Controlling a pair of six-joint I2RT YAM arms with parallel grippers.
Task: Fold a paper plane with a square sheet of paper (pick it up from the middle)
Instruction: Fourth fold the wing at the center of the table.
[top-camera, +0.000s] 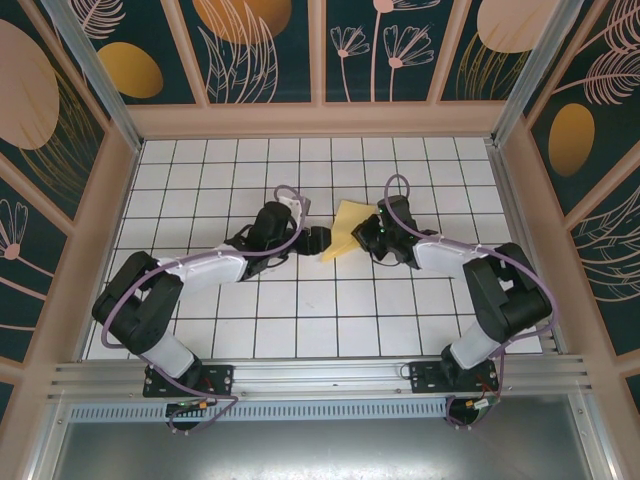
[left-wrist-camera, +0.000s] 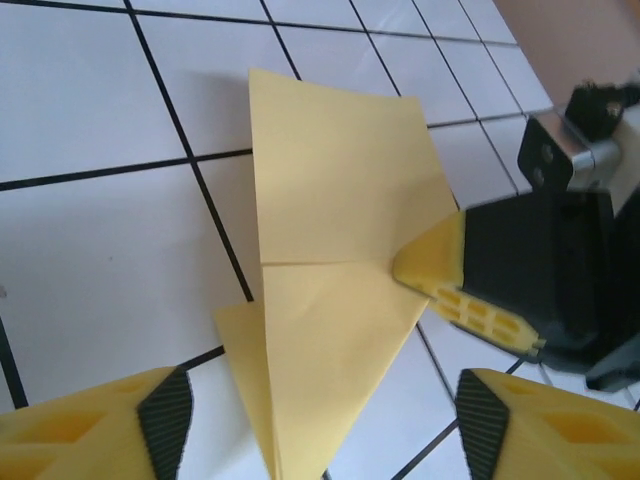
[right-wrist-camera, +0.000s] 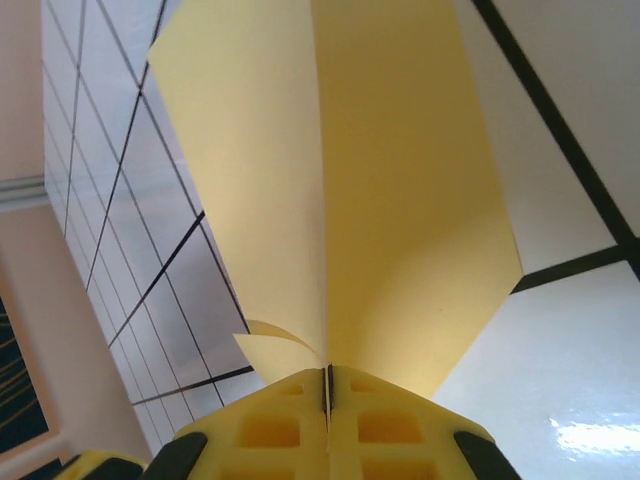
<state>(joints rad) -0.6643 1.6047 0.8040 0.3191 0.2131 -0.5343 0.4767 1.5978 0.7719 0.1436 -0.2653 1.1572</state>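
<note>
The paper (left-wrist-camera: 330, 230) sits mid-table, in the gap between the two hands, and it's no flat square any more. It's folded over on itself into a pointed kite-like shape, with a crease running across it and a triangular flap poking out at the lower left. One edge rests on the white tiled table (top-camera: 300, 320), and the rest is lifted and tilted.

The right hand (right-wrist-camera: 328, 395) is clenched tight on it, fingers pressed together with the paper's edge pinched between them. From its wrist view, a crease runs straight up from the grip, with a panel sloping away on each side and a small curled corner at the left.

The left hand (left-wrist-camera: 320, 430) is spread wide and grips nothing. The paper's near tip hangs in the open gap between its yellow fingers (left-wrist-camera: 90, 430).

On progress, I'd say we're partway. The first folds are in and a point is forming, but this is no slim dart yet. The wings look undone, and the body wants narrowing and a firm press along the centre line. Plenty of folding left.
</note>
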